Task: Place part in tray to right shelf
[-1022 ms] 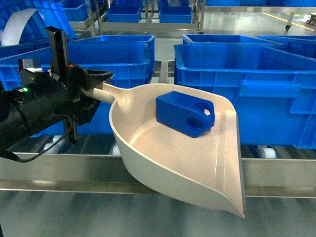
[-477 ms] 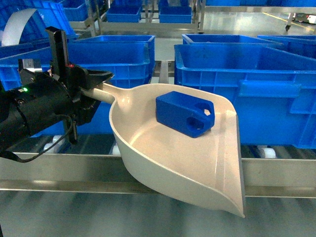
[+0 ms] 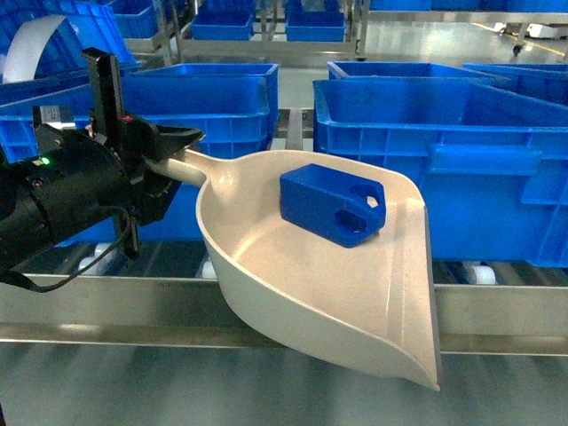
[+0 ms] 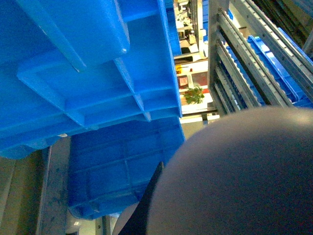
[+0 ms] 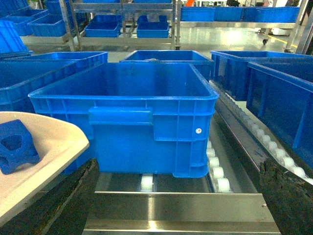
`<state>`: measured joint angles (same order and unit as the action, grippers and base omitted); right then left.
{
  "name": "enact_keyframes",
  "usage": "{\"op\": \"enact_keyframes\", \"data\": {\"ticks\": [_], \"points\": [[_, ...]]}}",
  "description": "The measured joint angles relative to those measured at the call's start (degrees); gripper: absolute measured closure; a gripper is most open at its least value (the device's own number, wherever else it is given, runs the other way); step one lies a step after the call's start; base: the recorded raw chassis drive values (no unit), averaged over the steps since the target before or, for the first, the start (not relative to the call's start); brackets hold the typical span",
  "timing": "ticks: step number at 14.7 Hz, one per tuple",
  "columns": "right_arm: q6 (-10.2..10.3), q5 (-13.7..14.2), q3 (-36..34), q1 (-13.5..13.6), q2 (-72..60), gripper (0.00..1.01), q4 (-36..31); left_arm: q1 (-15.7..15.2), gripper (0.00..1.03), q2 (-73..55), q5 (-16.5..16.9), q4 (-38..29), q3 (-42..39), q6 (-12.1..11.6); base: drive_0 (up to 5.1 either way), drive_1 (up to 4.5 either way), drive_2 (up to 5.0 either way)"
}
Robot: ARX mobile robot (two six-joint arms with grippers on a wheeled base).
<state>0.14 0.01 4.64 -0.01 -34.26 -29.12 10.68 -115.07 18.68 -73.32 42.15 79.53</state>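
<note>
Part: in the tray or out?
In. The blue part sits inside the cream tray, toward its back wall; the right wrist view agrees.

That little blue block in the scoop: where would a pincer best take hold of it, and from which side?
Probably from above, across the two flat sides of the blue block. It lies in the scoop with its holed, lugged end toward the front lip; the top is clear, while the scoop wall blocks a low approach.

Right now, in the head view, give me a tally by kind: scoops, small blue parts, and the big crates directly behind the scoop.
Cream scoop: 1
Small blue part, lying in the scoop: 1
Large blue crates directly behind it, the left crate and the right crate: 2
Total: 4
</note>
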Motion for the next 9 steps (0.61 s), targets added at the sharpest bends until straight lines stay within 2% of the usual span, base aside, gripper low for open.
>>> {"op": "enact_keyframes", "data": {"ticks": [9], "points": [[0.00,0.00,-0.02,0.00,0.00,0.03,0.02,0.00,0.90,0.00,0.00,0.00,0.00,0.00,0.0,0.00,0.0]]}}
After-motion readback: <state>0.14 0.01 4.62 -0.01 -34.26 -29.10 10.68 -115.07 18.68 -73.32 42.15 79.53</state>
